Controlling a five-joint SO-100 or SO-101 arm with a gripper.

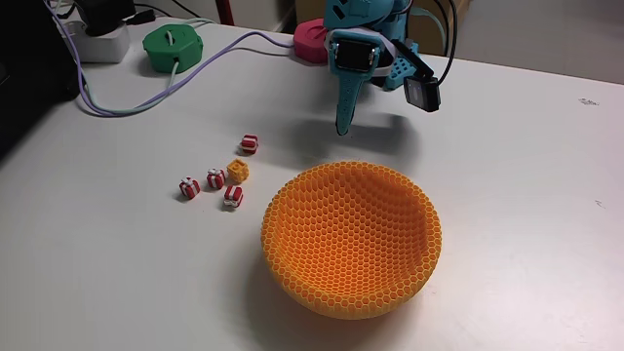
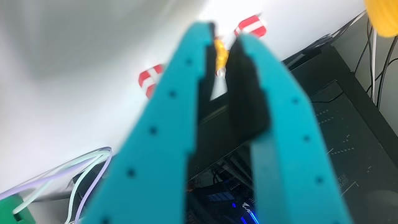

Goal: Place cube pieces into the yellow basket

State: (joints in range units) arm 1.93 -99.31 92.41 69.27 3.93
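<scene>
The teal two-finger hand (image 1: 343, 129) hangs above the white surface (image 1: 117, 253), its fingers nearly pressed together, a narrow gap between them, pinching nothing. The big orange-yellow honeycomb-mesh plastic basket (image 1: 351, 239) sits at its six o'clock. Five tiny cubes (image 1: 222, 179), four red with white bands and one orange-yellow, lie clustered at the basket's ten o'clock. Packed so tightly, I reckon fingers dropping on one could knock its neighbours away.
</scene>
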